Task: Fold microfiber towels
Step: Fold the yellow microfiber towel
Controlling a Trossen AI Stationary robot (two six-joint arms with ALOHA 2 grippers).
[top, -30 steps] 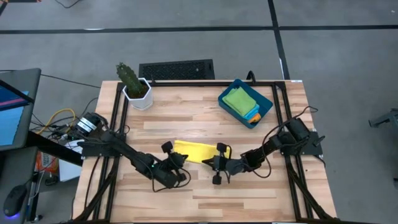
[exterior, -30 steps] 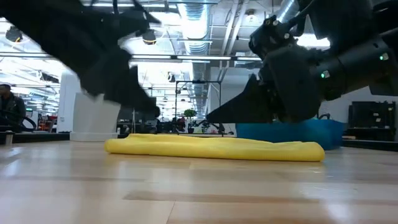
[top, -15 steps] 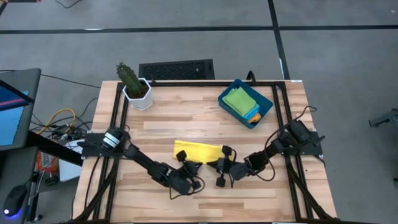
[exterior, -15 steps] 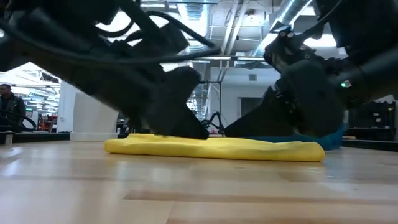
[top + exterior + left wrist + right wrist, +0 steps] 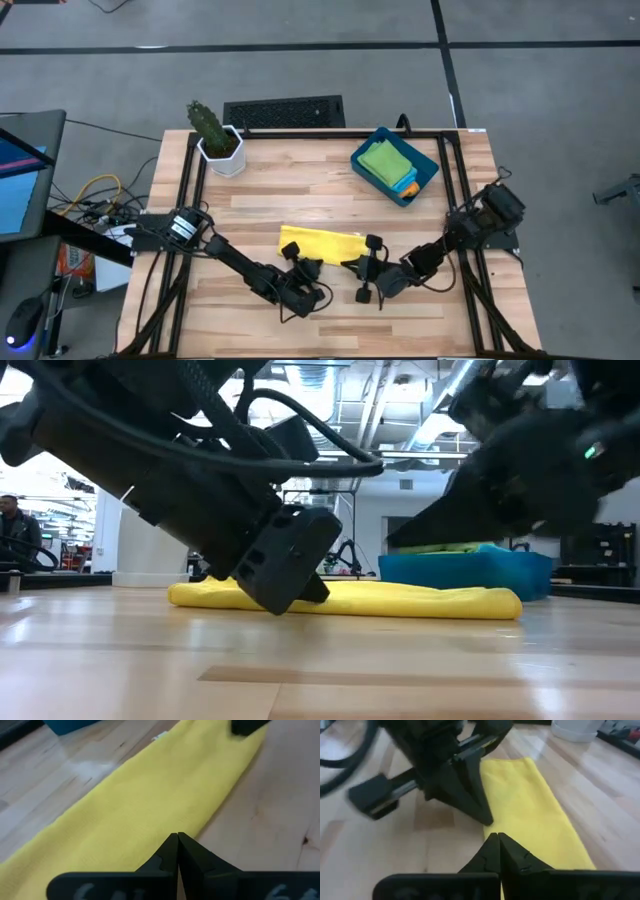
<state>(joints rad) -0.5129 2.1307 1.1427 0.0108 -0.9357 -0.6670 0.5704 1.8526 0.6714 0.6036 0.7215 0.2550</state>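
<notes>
A bright yellow towel (image 5: 318, 243), folded into a long strip, lies flat on the table's middle; it also shows in the low view (image 5: 400, 600). My left gripper (image 5: 305, 266) is shut, low at the strip's near long edge (image 5: 165, 827). My right gripper (image 5: 349, 266) is shut and empty, raised above the strip's right end (image 5: 545, 820), as the low view (image 5: 395, 545) shows. A green towel (image 5: 384, 160) and an orange one (image 5: 408, 184) lie in the teal bin (image 5: 428, 175). My left gripper's shut fingertips (image 5: 177, 840) stand at the yellow towel's near long edge, slanting down from the table's near side. Whether they touch the cloth, I cannot tell.
The teal bin stands at the far right of the table. A potted cactus (image 5: 213, 135) stands at the far left corner. Bare wood lies along the near edge (image 5: 330, 320). A person (image 5: 12, 530) shows far off in the room behind.
My left gripper has gone toward the table's right along the towel's near edge and come down low beside it. My right gripper has drawn back toward the right edge and risen clear of the towel. The yellow towel has stayed where it was.
</notes>
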